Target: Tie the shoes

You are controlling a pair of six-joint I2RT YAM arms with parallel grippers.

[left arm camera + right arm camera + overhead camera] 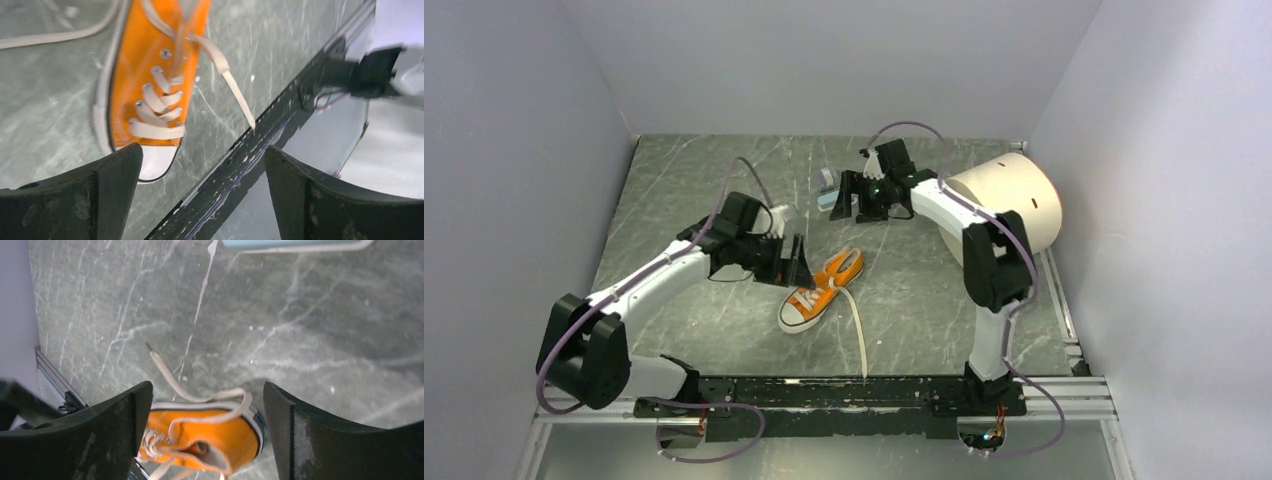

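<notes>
Top external: left claw (797, 266) and right claw (848, 196) released; you could shove the orange canvas sneaker (810, 303) grabbing its cream laces (857, 330).

Beyond my left jaws the sneaker (135, 75) loses its heel off-frame. Beyond my right jaws, a cropped pale-blue thing (295, 243) I can't identify.

jaws: apart | sneaker (220, 430): low between them | lace (162, 368): loose on table (310, 330)
</notes>
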